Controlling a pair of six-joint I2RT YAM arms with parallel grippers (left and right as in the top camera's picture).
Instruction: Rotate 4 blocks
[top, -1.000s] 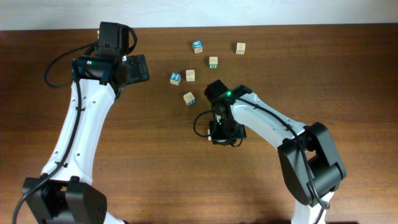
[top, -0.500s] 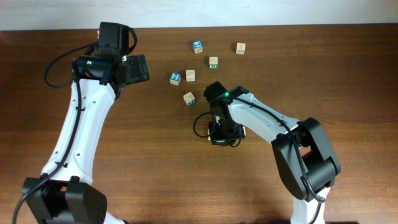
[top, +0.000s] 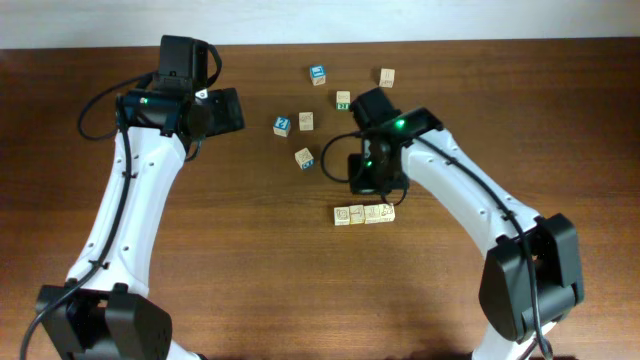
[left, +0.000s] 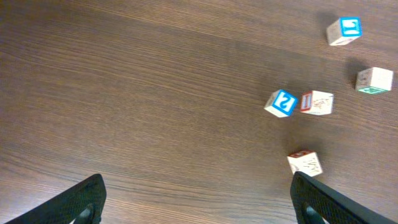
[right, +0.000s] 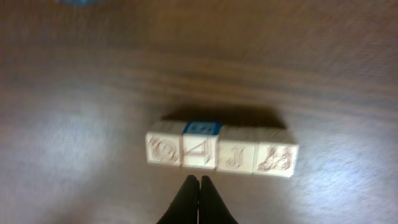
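Note:
Four pale wood blocks (top: 364, 214) lie in a tight row, touching side to side, near the middle of the table. In the right wrist view the row of blocks (right: 221, 151) sits just ahead of my right gripper (right: 199, 182), which is shut and empty, a small gap short of the row. One block in the row shows a blue far side. From overhead, the right gripper (top: 368, 186) hangs just behind the row. My left gripper (top: 228, 110) is open and empty at the back left, far from the row. In its own view the left gripper (left: 196, 186) spans bare wood.
Loose cubes lie behind the row: a blue-topped cube (top: 317, 73), a green-sided cube (top: 343, 99), a pale cube (top: 386, 77), another blue-topped cube (top: 282, 124) beside a pale cube (top: 306, 121), and a pale cube (top: 304, 158) nearest the row.
My right arm has pulled back toward the far side, uncovering the row of four blocks it was hiding. The left arm has barely shifted.

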